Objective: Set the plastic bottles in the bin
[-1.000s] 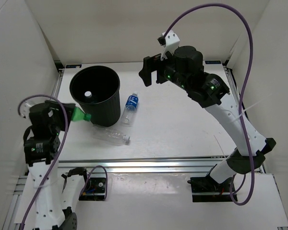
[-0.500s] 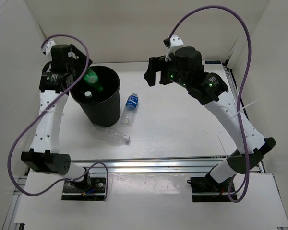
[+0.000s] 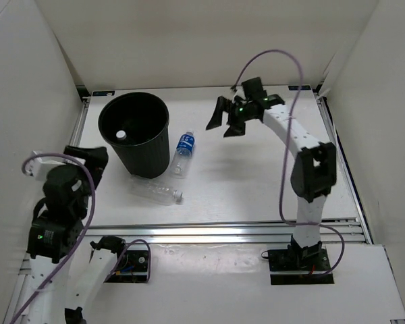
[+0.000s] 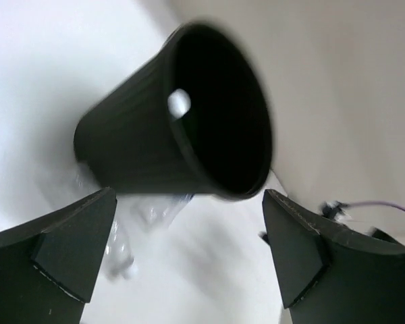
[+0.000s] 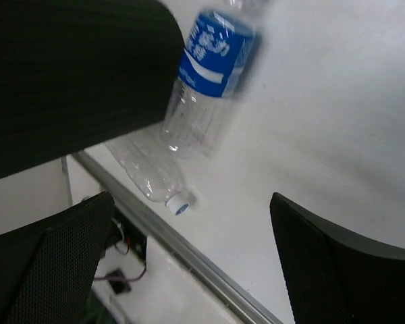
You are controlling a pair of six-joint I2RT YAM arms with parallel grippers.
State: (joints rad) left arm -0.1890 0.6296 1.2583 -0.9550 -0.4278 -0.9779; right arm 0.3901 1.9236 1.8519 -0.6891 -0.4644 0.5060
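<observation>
The black bin (image 3: 148, 152) stands upright at the back left; a white cap (image 3: 121, 134) shows just inside its rim. A clear bottle with a blue label (image 3: 183, 150) lies just right of the bin's wall. A plain clear bottle (image 3: 156, 192) with a white cap lies in front of the bin. My left gripper (image 3: 91, 162) hangs open and empty to the left of the bin, facing it (image 4: 121, 148). My right gripper (image 3: 223, 121) is open and empty above the table, right of the blue-label bottle (image 5: 212, 67) and aimed toward the plain clear bottle (image 5: 145, 165).
White walls close in the table on the left, back and right. An aluminium rail (image 3: 223, 229) runs along the table's front edge, close to the plain clear bottle. The right arm's purple cable (image 3: 283, 135) loops beside its forearm.
The left arm carried a green bottle up over the bin, opened, and swung back down to the left; the green bottle no longer shows. The right arm folded back and its gripper dropped lower.
</observation>
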